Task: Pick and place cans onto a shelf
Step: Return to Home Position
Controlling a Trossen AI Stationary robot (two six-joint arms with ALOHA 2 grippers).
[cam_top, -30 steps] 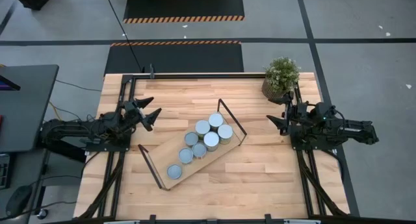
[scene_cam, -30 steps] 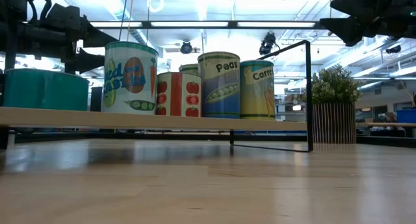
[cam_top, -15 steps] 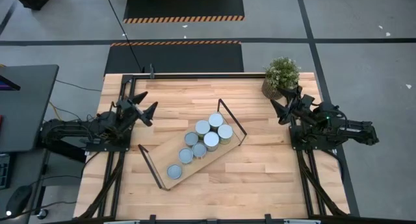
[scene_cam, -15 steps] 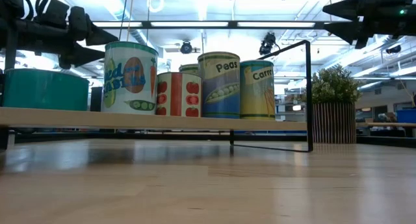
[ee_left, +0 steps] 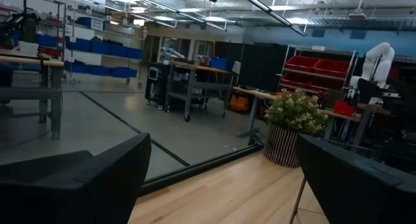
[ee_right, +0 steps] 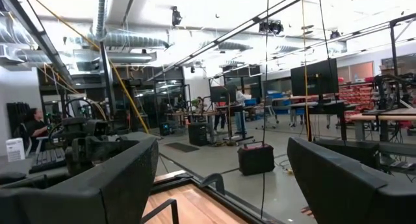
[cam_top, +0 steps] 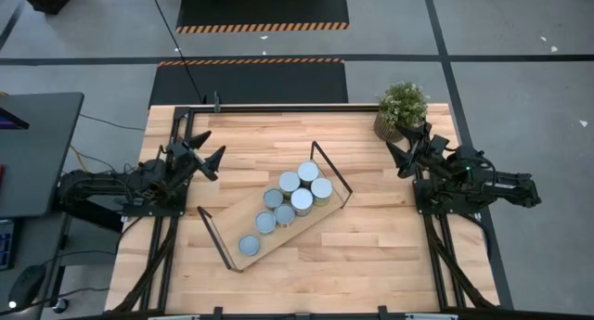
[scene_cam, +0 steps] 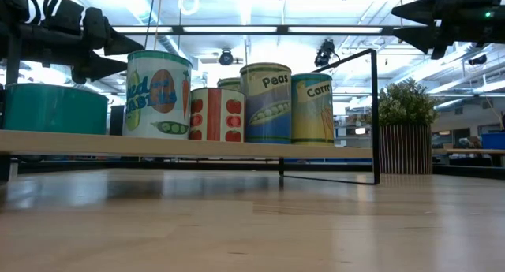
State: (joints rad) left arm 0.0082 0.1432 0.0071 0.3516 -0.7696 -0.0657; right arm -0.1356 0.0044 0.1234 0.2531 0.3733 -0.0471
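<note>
A small bushy green plant in a ribbed brown pot (cam_top: 402, 111) stands on the pale plank tabletop (cam_top: 371, 255), just beside the right gripper (cam_top: 394, 159) and well apart from the left gripper (cam_top: 212, 147). Beyond both grippers, past the table's far edge, a black floor mat edged with orange-and-black hazard stripes (cam_top: 251, 79) lies on the grey floor. A dark desk (cam_top: 32, 144) sits out behind the left gripper.

The cans (cam_top: 302, 200) are showing pale, dull-silver metal tops and glossy printed labels. The shelf (cam_top: 237, 218) is presenting light, matt wood, its loop frame (scene_cam: 374, 114) thin black metal. The tabletop (cam_top: 371, 246) is gleaming softly, smooth pale wood planks. The plant pot (scene_cam: 405, 150) at far right is looking ribbed.
</note>
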